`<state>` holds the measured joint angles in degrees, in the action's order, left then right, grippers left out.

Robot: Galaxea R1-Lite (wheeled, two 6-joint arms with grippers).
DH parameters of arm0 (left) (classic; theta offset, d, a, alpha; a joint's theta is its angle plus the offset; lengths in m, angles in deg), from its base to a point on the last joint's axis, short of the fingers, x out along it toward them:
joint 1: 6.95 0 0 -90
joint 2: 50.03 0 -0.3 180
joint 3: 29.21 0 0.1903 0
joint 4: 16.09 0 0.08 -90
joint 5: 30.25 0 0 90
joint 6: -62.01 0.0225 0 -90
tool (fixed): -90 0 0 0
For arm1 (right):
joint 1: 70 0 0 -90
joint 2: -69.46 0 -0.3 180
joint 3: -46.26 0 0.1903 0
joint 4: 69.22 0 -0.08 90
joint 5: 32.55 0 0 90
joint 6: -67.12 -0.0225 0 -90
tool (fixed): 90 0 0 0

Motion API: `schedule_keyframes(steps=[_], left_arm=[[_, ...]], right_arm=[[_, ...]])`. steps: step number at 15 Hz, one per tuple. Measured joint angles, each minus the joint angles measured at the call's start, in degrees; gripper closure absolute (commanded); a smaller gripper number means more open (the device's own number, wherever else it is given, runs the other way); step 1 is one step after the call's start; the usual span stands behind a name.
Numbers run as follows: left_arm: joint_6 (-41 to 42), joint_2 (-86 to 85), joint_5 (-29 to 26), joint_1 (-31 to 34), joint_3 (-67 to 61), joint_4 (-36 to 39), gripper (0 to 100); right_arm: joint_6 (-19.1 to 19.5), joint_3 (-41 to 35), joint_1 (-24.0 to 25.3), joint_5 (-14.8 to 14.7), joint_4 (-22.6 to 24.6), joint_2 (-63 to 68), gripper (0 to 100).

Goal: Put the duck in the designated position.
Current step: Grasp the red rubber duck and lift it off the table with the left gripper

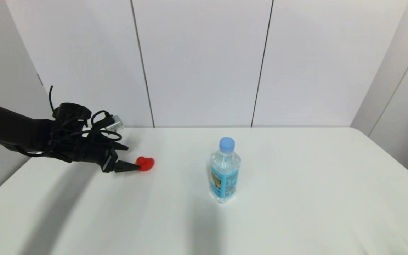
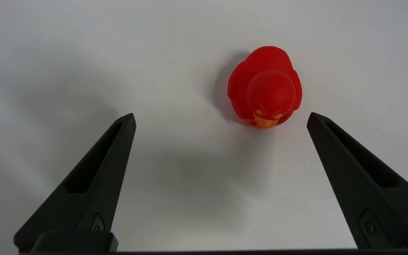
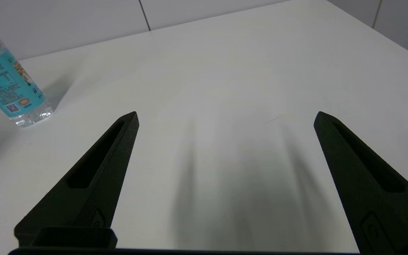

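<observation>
Red and glossy, the rubber duck (image 2: 265,88) sat on the white surface (image 2: 190,198) just ahead of the left hand (image 2: 221,118), whose fingers stood wide apart; probably light, soft and slippery, it seemed best pinched across its body's broad flanks.

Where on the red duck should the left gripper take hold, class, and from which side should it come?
Grip the duck across its broad body flanks, below the rounded head, approaching beak-first as the open left gripper now faces it. The duck sits upright, off-centre toward one finger, so centring first seems wise.
</observation>
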<state>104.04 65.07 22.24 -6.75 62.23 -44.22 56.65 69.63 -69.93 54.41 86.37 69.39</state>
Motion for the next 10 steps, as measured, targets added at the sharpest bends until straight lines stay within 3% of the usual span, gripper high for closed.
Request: schedule_keyframes(steps=[10], left_arm=[[-0.2, 2.1, -1.3, -2.5, 2.2, -0.3, 0]], right_arm=[[0.0, 0.0, 0.0, 0.0, 0.0, 0.0, 0]])
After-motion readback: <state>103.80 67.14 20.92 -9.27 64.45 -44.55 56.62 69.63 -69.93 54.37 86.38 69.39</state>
